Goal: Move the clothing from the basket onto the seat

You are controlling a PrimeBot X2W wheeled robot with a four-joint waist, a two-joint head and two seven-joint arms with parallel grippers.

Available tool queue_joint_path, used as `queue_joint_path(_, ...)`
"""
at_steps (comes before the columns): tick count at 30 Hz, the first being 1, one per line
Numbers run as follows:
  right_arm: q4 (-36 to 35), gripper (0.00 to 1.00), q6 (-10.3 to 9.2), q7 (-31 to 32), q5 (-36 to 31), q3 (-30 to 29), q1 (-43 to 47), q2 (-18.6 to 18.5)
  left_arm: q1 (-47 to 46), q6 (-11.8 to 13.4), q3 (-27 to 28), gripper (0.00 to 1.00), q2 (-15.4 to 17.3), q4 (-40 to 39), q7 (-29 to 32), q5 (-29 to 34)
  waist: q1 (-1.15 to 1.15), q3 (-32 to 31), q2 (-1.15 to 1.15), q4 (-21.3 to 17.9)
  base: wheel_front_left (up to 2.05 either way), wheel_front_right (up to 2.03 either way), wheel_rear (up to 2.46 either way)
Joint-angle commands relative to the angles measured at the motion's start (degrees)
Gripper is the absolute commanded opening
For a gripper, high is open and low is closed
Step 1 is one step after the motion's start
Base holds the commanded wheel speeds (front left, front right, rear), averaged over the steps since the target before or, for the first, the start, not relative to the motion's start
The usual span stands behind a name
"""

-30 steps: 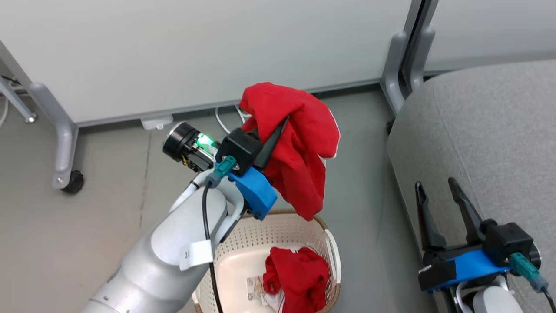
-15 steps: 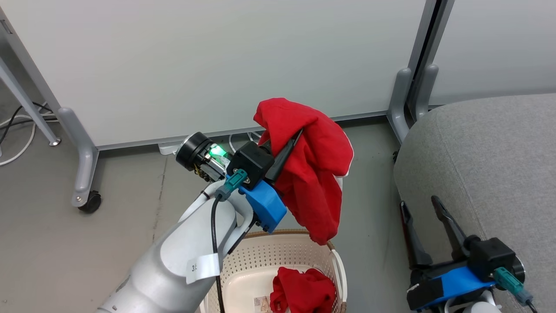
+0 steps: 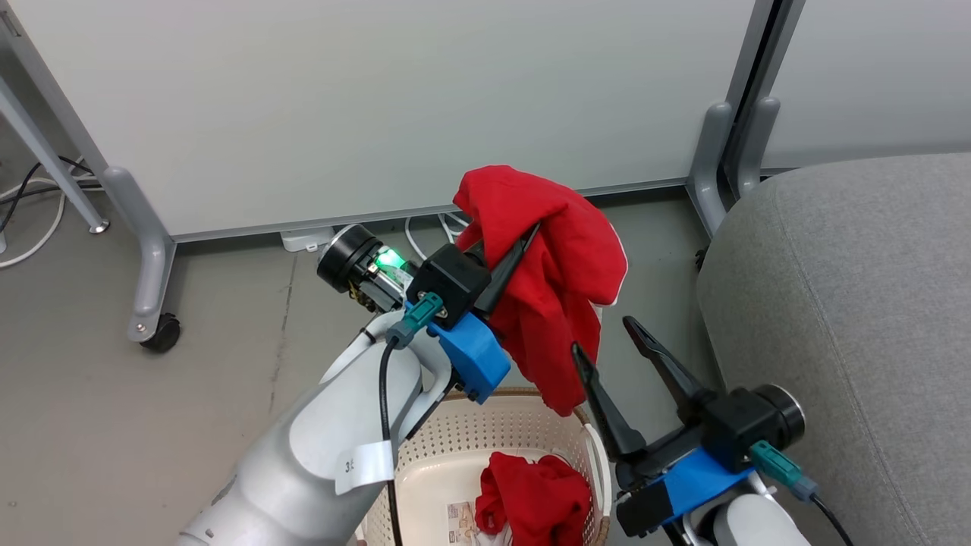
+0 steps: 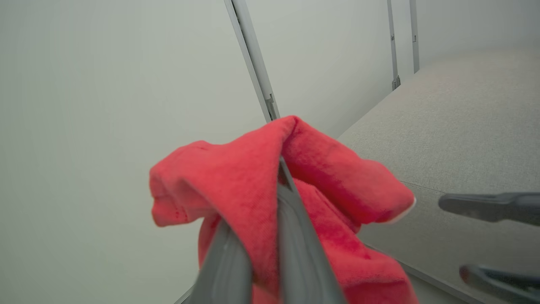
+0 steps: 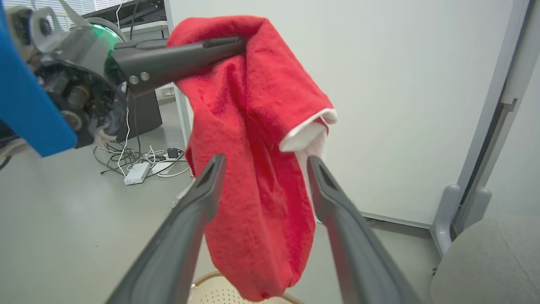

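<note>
The left gripper (image 3: 531, 233) is raised above the basket (image 3: 463, 436), its two dark fingers pressed together on a bright red garment (image 3: 561, 280). The cloth is pinched near its top fold and drapes over and around the fingers. From there it hangs in a long bunched lobe whose lowest tip sits just over the basket's brown far rim in the head view. A thin white trim runs along one edge, and the right wrist view shows a white-lined opening on the side toward the seat (image 3: 857, 303). The garment hangs clear of the floor (image 3: 227, 356) and is not over the seat. It hangs in front of the white partition panel (image 3: 379, 98), left of the seat's rounded corner.

The right gripper (image 3: 604, 336) holds nothing. Its fingers are spread wide and point up toward the hanging cloth. One fingertip is just beside the garment's lower edge, and I cannot tell whether it touches. In the right wrist view the red lobe hangs across the gap between the two spread fingers, behind them.

A second red garment (image 3: 542, 497) lies crumpled on the basket's bottom against its right side, next to a barcode label (image 3: 461, 519). The basket stands on the grey floor near the seat, with a strip of floor between them. A caster wheel (image 3: 161, 334) on the partition's grey leg rests on the floor at the left, with cables (image 3: 34, 212) beyond it.
</note>
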Motion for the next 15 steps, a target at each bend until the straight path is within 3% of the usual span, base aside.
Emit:
queue_joint_path(1, 0.39, 1.00, 0.03, -0.24, -0.11, 0.40, -0.77, -0.20, -0.65, -0.10, 0.26, 0.00, -0.04, -0.19, -0.29, 0.37, 0.00, 0.30, 0.00, 0.13, 0.00, 0.00, 0.00)
queue_joint_path(15, 10.34, 1.00, 0.03, -0.23, 0.29, 5.05, -13.53, -0.20, -3.12, -0.67, -2.09, 0.00, -2.05, -1.15, -0.29, 1.24, 0.00, 3.67, 0.00, 2.13, 0.00, 0.00, 0.00)
